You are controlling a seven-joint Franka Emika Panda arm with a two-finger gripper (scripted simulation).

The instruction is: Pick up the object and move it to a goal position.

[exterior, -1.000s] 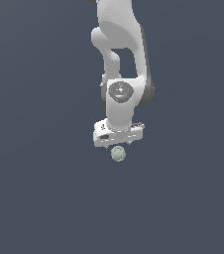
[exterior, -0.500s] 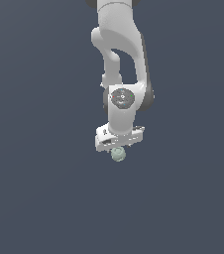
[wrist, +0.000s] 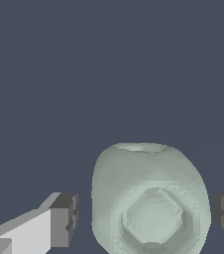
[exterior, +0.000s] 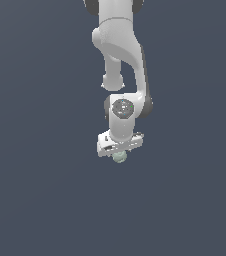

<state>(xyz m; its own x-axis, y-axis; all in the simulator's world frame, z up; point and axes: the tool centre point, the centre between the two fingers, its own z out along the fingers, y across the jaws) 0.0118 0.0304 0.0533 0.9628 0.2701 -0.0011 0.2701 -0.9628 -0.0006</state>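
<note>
The object (exterior: 119,158) is a small pale grey-green bumpy ball, peeking out just under the white gripper bar in the exterior view. In the wrist view the object (wrist: 148,203) fills the space between my two dark fingertips (wrist: 64,218). My gripper (wrist: 146,216) straddles it, open, with a narrow gap showing on one side and the other pad almost touching. In the exterior view the gripper (exterior: 119,154) points straight down over the ball, and the fingers themselves are hidden behind it.
The plain dark grey floor (exterior: 45,200) spreads all around. The white arm (exterior: 120,50) rises from the gripper toward the frame's top. No goal marker shows.
The gripper has come down a little, so the ball now sits higher against the gripper bar, between the fingers. The ball has stayed in place.
</note>
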